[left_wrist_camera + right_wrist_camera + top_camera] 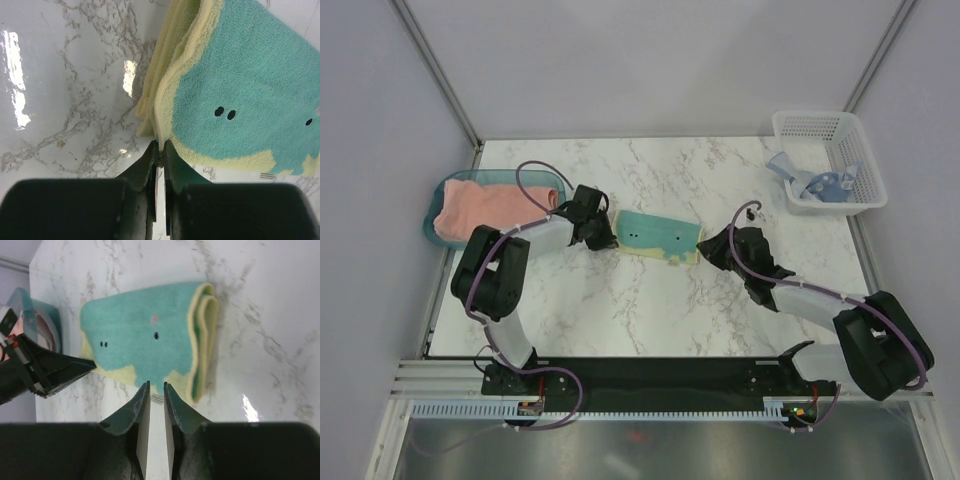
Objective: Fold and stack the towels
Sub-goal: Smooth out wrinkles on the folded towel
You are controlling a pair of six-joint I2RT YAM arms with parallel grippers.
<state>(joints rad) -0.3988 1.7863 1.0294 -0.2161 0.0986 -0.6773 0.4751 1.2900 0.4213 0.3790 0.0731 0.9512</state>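
The pale yellow towel with teal patches point(655, 232) lies folded on the marble table, its fold along the back edge. My left gripper point(605, 235) is shut on its left edge; in the left wrist view the gripper point(160, 145) pinches the yellow border of the towel point(240, 90). My right gripper point(708, 248) sits at the towel's right end; in the right wrist view the gripper point(156, 385) has its jaws a narrow gap apart and empty, just off the towel's point(145, 340) near edge. The salmon-pink towel point(490, 205) lies folded in the tray. The light blue towel point(815, 183) lies crumpled in the basket.
The translucent teal tray point(432, 225) stands at the left edge of the table. The white mesh basket point(865, 150) stands at the back right corner. Grey walls close in the table on both sides and at the back.
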